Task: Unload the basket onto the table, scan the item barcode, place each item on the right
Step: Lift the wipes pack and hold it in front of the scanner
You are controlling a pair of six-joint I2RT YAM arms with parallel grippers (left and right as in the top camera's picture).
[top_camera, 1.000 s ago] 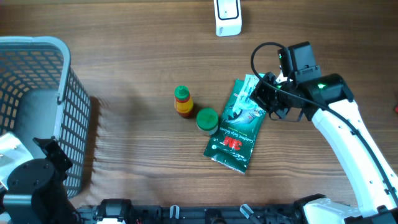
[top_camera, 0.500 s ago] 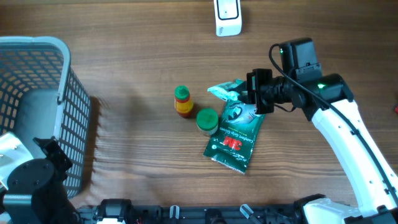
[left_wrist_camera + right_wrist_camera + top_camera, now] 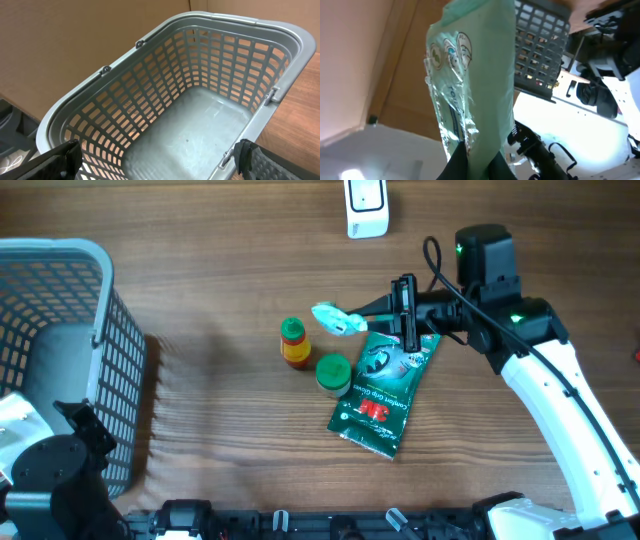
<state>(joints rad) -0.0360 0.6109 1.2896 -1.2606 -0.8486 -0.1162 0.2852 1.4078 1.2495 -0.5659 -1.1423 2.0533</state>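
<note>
The pale green packet (image 3: 337,320) hangs in the air over the middle of the table (image 3: 200,260), pinched at one end by the right gripper (image 3: 370,315), whose jaws are closed narrowly on it. From above it sticks out to the left of the fingers, just up and to the right of a small bottle with a green cap (image 3: 293,343). In the right wrist view the packet (image 3: 470,75) rises from between the dark fingertips (image 3: 492,162), its clear film crinkled and its print too blurred to read; I can't make out a barcode on it.

Below the gripper a dark green packet with red lettering (image 3: 385,395) lies flat on the wood. A round green-lidded jar (image 3: 332,372) sits touching its left edge, just beside the bottle. A white device (image 3: 366,205) stands at the far edge of the table, well apart from the held packet.

Over on the left is a grey plastic basket (image 3: 60,248). The left gripper (image 3: 157,160) hangs above that basket (image 3: 240,20), its jaws spread wide and holding nothing.
</note>
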